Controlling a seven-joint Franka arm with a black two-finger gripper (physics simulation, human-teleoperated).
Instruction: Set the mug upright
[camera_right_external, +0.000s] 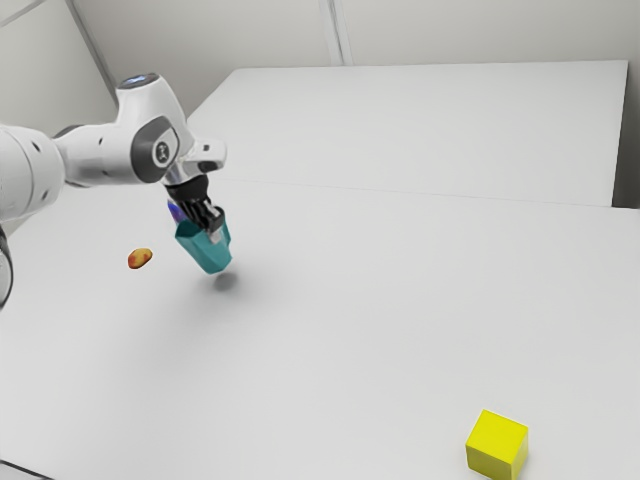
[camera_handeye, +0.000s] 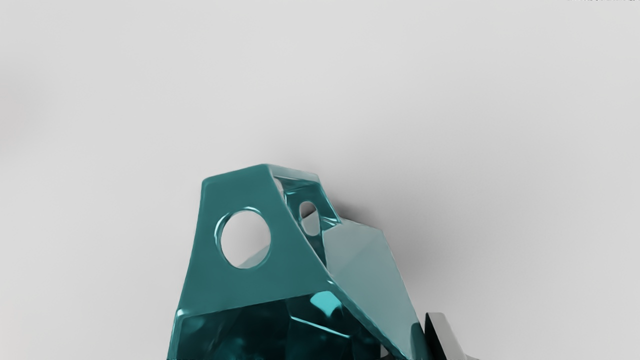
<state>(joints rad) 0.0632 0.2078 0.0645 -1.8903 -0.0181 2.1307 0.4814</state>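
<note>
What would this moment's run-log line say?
End effector: shut on glossy teal faceted mug | Pose: tilted, apparently just off flat white tabletop | Upright: not yet

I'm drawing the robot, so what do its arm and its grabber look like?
The arm is glossy white and rounded, with dark grey joint bands and a round dark badge. Its end effector is black with pale grey tips.
</note>
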